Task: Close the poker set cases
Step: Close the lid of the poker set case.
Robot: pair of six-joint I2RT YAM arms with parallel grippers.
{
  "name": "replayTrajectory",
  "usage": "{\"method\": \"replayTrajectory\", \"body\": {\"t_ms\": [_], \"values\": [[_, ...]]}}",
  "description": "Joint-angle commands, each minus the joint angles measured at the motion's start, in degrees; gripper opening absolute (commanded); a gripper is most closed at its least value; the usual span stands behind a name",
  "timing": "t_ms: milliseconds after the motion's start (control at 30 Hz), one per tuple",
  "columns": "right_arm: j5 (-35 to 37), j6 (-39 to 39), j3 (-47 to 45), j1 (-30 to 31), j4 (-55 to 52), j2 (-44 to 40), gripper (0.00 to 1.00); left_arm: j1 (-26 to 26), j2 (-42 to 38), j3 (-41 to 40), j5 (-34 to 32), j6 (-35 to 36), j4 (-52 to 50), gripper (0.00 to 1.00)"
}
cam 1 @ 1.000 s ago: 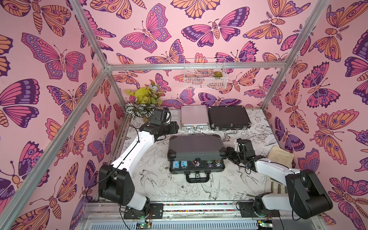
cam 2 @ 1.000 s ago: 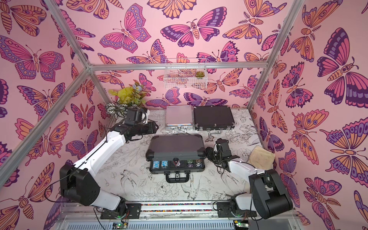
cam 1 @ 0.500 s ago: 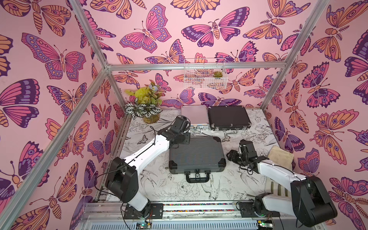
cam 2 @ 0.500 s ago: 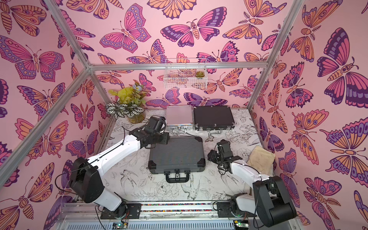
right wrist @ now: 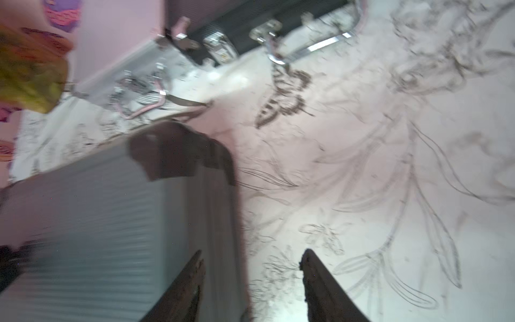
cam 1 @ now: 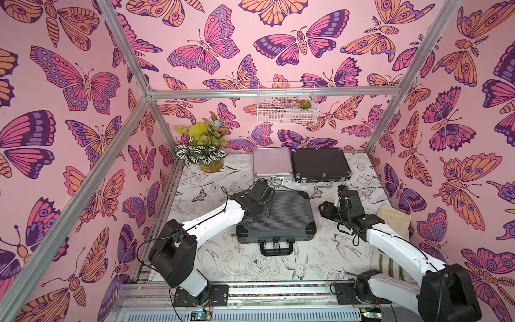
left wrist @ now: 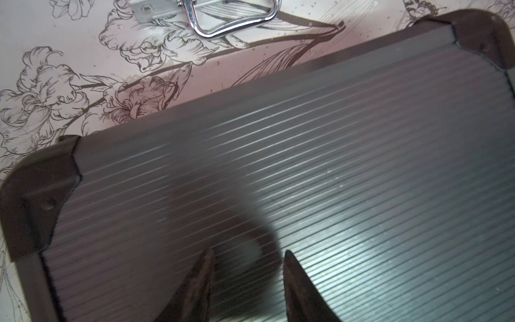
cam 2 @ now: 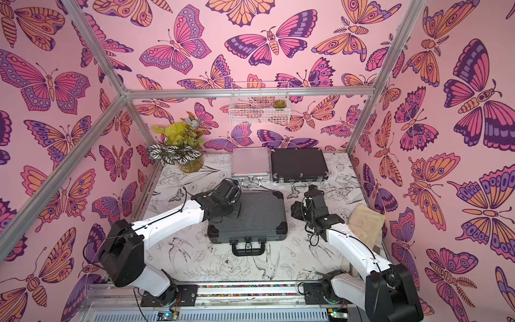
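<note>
The large black ribbed case (cam 1: 278, 217) lies mid-table with its lid down flat and its handle toward the front. Behind it, the small silver case (cam 1: 271, 163) and the medium black case (cam 1: 320, 164) sit side by side, both with lids down. My left gripper (cam 1: 262, 209) hovers over the far left part of the ribbed lid (left wrist: 334, 167). In the left wrist view this gripper (left wrist: 249, 253) is open with nothing between its fingers. My right gripper (cam 1: 324, 209) stands just right of the large case. It is open and empty (right wrist: 252, 253), beside the case's side edge (right wrist: 97, 223).
A potted plant (cam 1: 203, 150) stands at the back left corner. A white wire basket (cam 1: 287, 107) hangs on the back wall. A beige cloth (cam 1: 394, 220) lies at the right edge. The silver case's chrome handle (left wrist: 231, 19) lies just beyond the large case.
The large case's lid, half raised with chips showing a second ago, now lies flat. My left arm swung from the back left onto the lid. The right gripper drew back slightly.
</note>
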Motion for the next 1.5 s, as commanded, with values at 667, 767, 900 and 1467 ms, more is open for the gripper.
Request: {"method": "replayTrajectory", "body": {"t_ms": [667,767,900,1467], "values": [[-12.3,-7.1,12.7,23.8,-1.3,22.7,0.16,1.7,-2.7,-7.4,2.0,-3.4,-2.1,0.42],[-12.3,-6.9,10.8,23.5,-1.7,24.1,0.14,1.7,-3.3,-7.4,2.6,-3.2,-2.1,0.42],[-12.5,-6.3,9.3,22.2,-1.8,23.9,0.13,1.3,-5.5,-7.0,3.7,-3.4,-2.4,0.43],[-13.6,-4.2,7.9,18.5,0.8,24.8,0.12,-11.6,-19.8,-12.4,6.6,-16.5,-6.7,0.57]]}}
